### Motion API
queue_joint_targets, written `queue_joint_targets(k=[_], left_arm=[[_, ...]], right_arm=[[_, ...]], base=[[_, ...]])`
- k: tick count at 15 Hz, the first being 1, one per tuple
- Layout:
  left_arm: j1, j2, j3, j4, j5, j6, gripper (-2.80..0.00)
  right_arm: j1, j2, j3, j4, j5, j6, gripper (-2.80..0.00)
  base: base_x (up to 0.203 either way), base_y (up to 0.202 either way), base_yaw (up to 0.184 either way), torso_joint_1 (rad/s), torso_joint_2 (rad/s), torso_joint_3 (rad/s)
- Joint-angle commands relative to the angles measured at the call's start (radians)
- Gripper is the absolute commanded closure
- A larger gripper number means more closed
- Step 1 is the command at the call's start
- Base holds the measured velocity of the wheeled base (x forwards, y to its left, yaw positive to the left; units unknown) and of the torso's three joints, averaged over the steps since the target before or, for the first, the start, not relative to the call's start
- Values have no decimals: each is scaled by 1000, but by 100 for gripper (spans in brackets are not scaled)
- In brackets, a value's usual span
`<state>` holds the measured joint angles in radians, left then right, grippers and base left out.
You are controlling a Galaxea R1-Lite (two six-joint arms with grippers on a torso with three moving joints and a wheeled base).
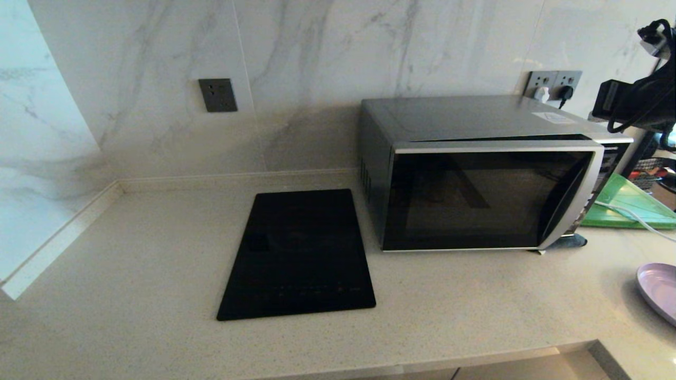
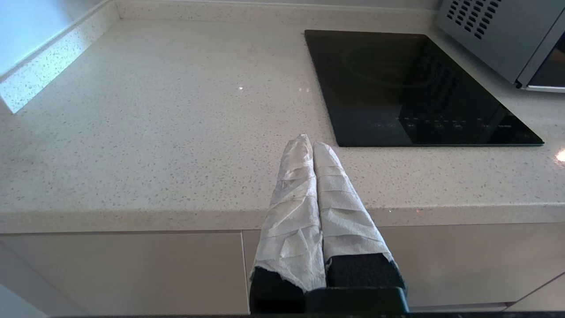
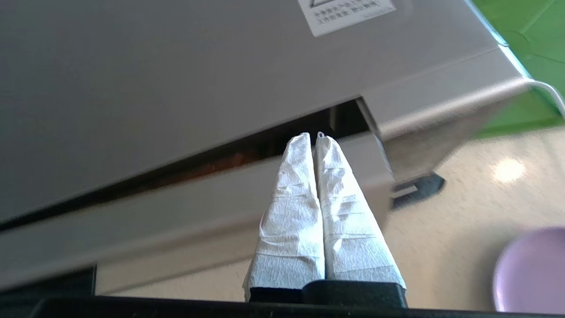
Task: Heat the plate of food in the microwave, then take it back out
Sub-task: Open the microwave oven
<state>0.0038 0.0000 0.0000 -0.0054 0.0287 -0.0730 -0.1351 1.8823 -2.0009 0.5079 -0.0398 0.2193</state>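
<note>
The silver-grey microwave (image 1: 475,174) stands at the back right of the counter. Its black glass door (image 1: 475,203) is slightly ajar, with a dark gap (image 3: 247,152) along its top edge. My right gripper (image 3: 314,137) is shut and empty; its taped fingertips hover over that gap, near the handle end of the door. The lavender plate (image 1: 660,290) lies on the counter to the right of the microwave and is cut off by the frame; no food shows on the part in view. It also shows in the right wrist view as the plate (image 3: 534,269). My left gripper (image 2: 309,143) is shut and empty, parked at the counter's front edge.
A flat black cooktop (image 1: 298,253) lies left of the microwave. A green cutting board (image 1: 628,203) with a white cable (image 1: 634,219) across it sits behind the plate. Wall sockets (image 1: 554,84) are behind the microwave. My right arm (image 1: 639,100) hangs at the upper right.
</note>
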Motion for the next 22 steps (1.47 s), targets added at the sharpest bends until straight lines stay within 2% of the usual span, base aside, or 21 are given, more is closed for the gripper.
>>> queue_joint_targets(k=[1, 16, 22], left_arm=[[1, 2, 0, -1, 0, -1, 0], [1, 1, 0, -1, 0, -1, 0], [1, 1, 0, -1, 0, -1, 0]], right_arm=[[5, 40, -1, -21, 0, 18, 0], [15, 76, 2, -18, -11, 21, 0], [25, 20, 31, 81, -5, 24, 0]], base=[[0, 0, 0, 0, 0, 0], [0, 0, 0, 0, 0, 0], [0, 0, 0, 0, 0, 0]])
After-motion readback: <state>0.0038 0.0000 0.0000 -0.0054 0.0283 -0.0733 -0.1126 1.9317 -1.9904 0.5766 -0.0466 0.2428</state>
